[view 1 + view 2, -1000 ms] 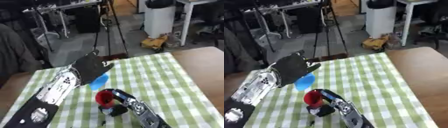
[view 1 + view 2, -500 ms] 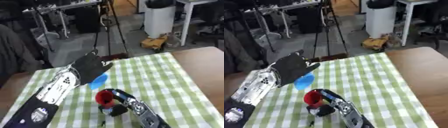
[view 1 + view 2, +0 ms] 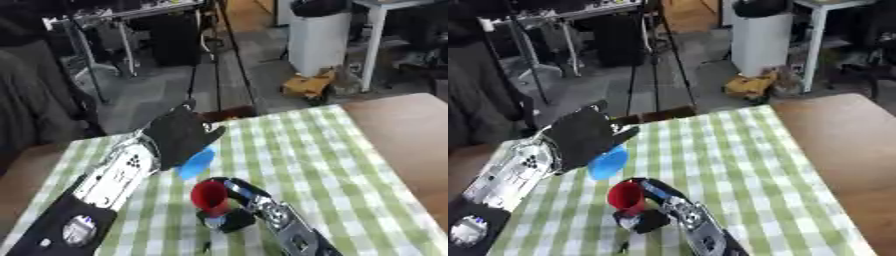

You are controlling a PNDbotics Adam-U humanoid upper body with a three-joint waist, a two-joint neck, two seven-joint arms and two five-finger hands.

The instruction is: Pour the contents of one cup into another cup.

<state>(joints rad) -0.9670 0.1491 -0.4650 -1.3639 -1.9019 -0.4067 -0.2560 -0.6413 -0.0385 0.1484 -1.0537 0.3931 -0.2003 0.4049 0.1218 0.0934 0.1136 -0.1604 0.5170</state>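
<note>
Honestly, not much has changed over the last second: the blue cup (image 3: pixel 196 163) is still tipped over in our left hand (image 3: pixel 179 136), mouth angled down toward the red cup (image 3: pixel 210 196), and the red one is still held by our right hand (image 3: pixel 238 202), whose fingers curl round it from the right. Both hands look to have stayed put, apart from the view wobbling a little. The left hand's fingers are wrapped round the blue cup from above, so we only see the lower part of it poking out. We'd say we're mid-pour or just finishing; we can't see anything actually falling between the cups, and we can't see inside the red one, so whether it's all gone across is anyone's guess. The blue cup sits just up and left of the red one, near it but apparently not touching. Both are over the near-left part of the table, above the green-and-white checked cloth (image 3: pixel 297 150), which covers most of the top and leaves bare wood (image 3: pixel 402 120) along the right edge. Beyond the far edge it's a workshop sort of room: a white bin (image 3: pixel 317 35), a tripod (image 3: pixel 219 55), a yellowish thing on the floor (image 3: pixel 308 83) and dark racks at the back.
</note>
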